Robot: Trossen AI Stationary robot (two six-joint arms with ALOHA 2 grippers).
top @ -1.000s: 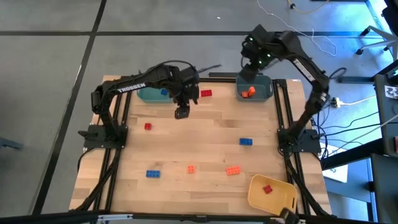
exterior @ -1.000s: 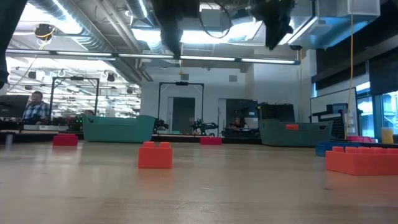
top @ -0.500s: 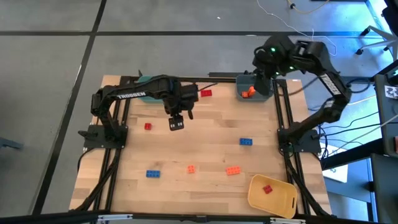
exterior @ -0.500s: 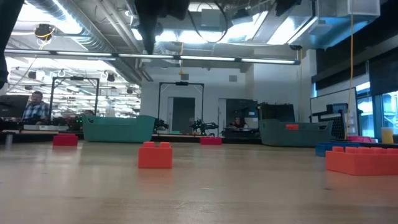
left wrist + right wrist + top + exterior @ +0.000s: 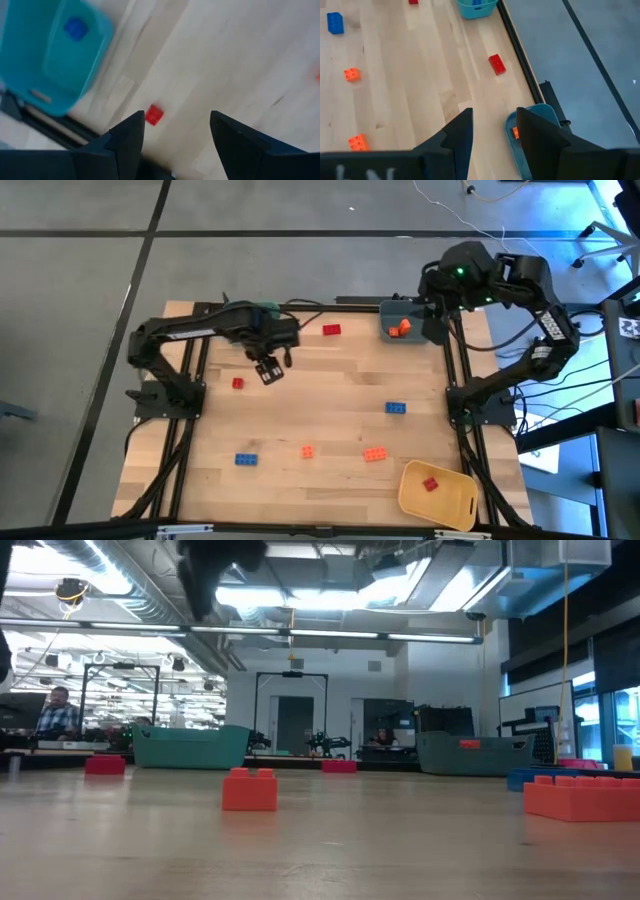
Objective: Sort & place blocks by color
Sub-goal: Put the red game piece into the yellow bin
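Note:
Studded blocks lie flat on the wooden table: a small red block (image 5: 237, 383) (image 5: 153, 115), an oblong red block (image 5: 331, 330) (image 5: 496, 64), two blue blocks (image 5: 396, 408) (image 5: 246, 459) and two orange blocks (image 5: 307, 450) (image 5: 375, 453). The teal bin (image 5: 50, 55) holds a blue block (image 5: 76, 28). Orange blocks (image 5: 400, 327) sit in the grey-blue bin (image 5: 410, 320). The yellow bin (image 5: 437, 492) holds a red block (image 5: 430, 484). My left gripper (image 5: 267, 370) (image 5: 175, 130) hovers open in the air beside the small red block. My right gripper (image 5: 437, 298) (image 5: 492, 130) is open, raised by the grey-blue bin's right side.
The teal bin is mostly hidden under my left arm at the far left edge. The grey-blue bin stands at the far right, the yellow bin at the near right corner. Bare wood (image 5: 320, 385) lies mid-table. In the low view an orange block (image 5: 249, 788) stands nearest.
My left gripper has swung from mid-table toward the table's left, coming near the small red block, and has turned as it went. My right gripper has drawn back from above the grey-blue bin toward the table's right edge. No block has moved.

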